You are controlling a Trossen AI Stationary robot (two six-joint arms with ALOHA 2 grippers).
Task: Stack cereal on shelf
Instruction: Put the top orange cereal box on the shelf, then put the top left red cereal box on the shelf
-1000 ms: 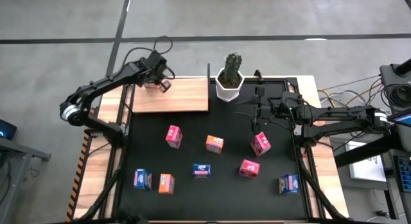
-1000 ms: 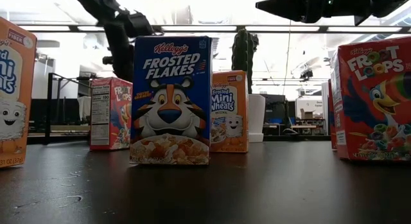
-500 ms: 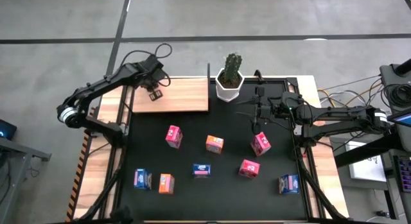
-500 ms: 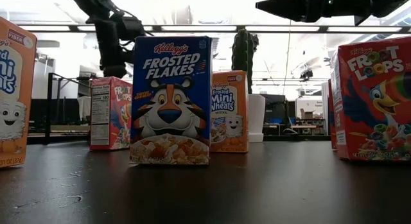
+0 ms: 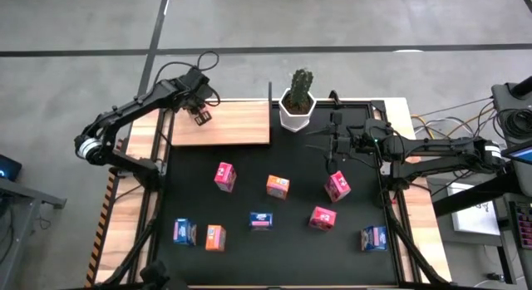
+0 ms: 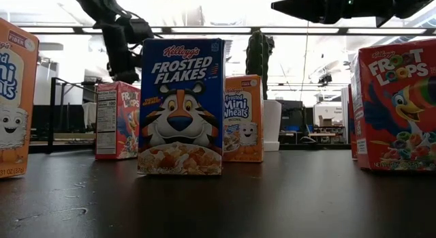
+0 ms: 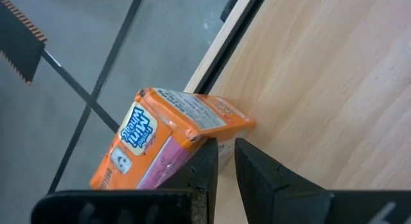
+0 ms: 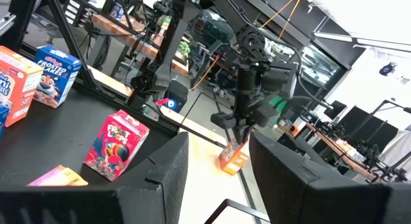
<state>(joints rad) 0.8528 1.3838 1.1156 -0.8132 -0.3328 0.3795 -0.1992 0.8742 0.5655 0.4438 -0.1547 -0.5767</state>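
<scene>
Boxes of cereal (image 5: 260, 220) stand scattered on the black table (image 5: 249, 169); above one pink box (image 5: 337, 186) hangs the right tool (image 5: 333, 161), open and empty. Farther back, the left tool (image 7: 225, 161) is beside an orange box (image 7: 164, 140) tilted on the wooden shelf (image 5: 233, 128).

You can read "Kellogg's Frosted Flakes" on the blue box (image 6: 180, 105) and "Frosted Mini Wheats" on the orange box (image 6: 243, 119) behind it. The red box (image 6: 395, 105) says "Froot Loops". "Mini Wheats" shows on the orange box on the shelf (image 7: 164, 144).
</scene>
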